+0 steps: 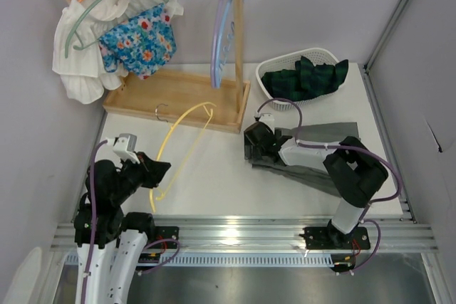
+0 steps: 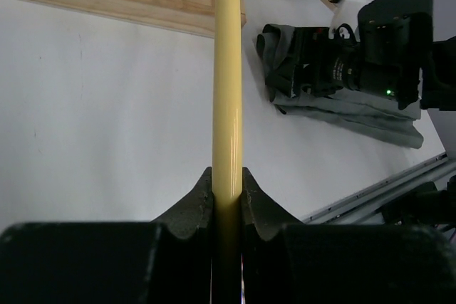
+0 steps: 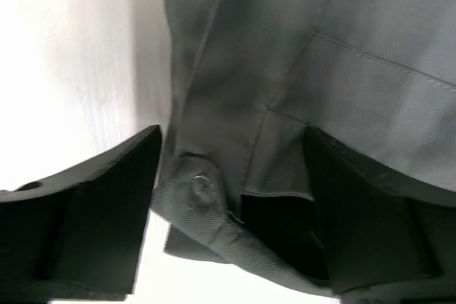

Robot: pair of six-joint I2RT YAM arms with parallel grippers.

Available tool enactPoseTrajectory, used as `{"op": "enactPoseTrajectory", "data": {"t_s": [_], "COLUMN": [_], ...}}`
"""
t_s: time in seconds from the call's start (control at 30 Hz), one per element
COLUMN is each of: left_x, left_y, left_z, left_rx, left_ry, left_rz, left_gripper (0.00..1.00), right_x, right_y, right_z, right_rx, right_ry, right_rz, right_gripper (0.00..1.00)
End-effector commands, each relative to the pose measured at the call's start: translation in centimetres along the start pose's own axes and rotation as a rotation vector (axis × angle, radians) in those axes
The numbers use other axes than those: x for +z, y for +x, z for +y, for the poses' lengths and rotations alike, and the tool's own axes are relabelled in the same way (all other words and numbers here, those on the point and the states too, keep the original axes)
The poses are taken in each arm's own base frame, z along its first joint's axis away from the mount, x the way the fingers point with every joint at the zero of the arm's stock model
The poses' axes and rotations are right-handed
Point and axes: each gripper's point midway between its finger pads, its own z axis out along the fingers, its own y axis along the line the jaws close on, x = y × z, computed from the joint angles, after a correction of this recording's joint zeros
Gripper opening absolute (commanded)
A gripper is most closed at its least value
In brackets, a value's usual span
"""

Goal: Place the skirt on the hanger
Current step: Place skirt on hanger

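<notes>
1 grey skirt (image 3: 285, 55), 1 yellow hanger (image 2: 228, 90)

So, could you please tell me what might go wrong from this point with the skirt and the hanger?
1. The right pincer stands open over just the buttoned waistband corner of the grey skirt; closing there may catch one layer only, or slip off.
2. The left pincer clamps the thin, glossy yellow hanger on one arm, so it might swivel under load.
3. Its hook end lies by the wooden rack base and may snag there.
</notes>
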Motion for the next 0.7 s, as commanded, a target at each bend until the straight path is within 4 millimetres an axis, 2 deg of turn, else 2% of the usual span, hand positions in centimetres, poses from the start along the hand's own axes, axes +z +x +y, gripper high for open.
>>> {"op": "enactPoseTrajectory", "data": {"t_s": [0.0,0.07,0.17,0.2,0.23,0.27,0.3,0.4,0.43,0.53,0.57,0.63,0.67], "left_x": [0.0,0.2,0.5,0.7,1.1,1.2,1.2,1.7,1.8,2.1,2.8,3.8,4.2], "left_y": [-2.1,-2.0,-2.0,-1.9,-1.7,-1.7,-1.6,-1.4,-1.5,-2.1,-2.6,-1.8,-0.7], "left_z": [-1.7,-1.8,-1.8,-1.9,-1.8,-1.8,-2.0,-2.4,-2.6,-3.3,-2.8,-4.0,-5.4], "left_rx": [0.018,0.013,0.014,0.010,0.004,-0.002,-0.001,-0.025,-0.044,-0.048,-0.055,-0.064,-0.057], "left_ry": [0.082,0.092,0.106,0.114,0.126,0.129,0.141,0.174,0.181,0.198,0.168,0.210,0.261], "left_rz": [-0.084,-0.087,-0.102,-0.103,-0.104,-0.108,-0.109,-0.115,-0.118,-0.144,-0.165,-0.131,-0.088], "left_gripper": [0.00,0.00,0.00,0.00,0.00,0.00,0.00,0.00,0.00,0.00,0.00,0.00,0.00], "right_x": [1.5,1.7,2.0,2.0,2.0,1.9,1.8,0.8,0.1,-0.9,-1.7,-2.6,-3.5], "right_y": [-0.2,0.4,1.4,1.4,1.8,1.9,2.0,1.8,1.1,1.6,1.6,1.5,1.3], "right_z": [-1.0,-1.4,-2.0,-1.9,-2.2,-2.3,-2.4,-2.6,-2.6,-3.5,-4.1,-4.6,-5.2], "right_rx": [-0.020,-0.034,-0.045,-0.042,-0.044,-0.042,-0.040,-0.015,0.005,0.045,0.067,0.109,0.133], "right_ry": [0.084,0.101,0.114,0.103,0.106,0.105,0.103,0.082,0.068,0.047,0.037,0.022,0.012], "right_rz": [-0.028,-0.018,-0.001,-0.002,0.004,0.003,0.003,-0.011,-0.030,-0.035,-0.049,-0.066,-0.084], "right_gripper": [0.82,0.79,0.66,0.50,0.42,0.21,0.14,0.00,0.00,0.00,0.00,0.00,0.00]}}
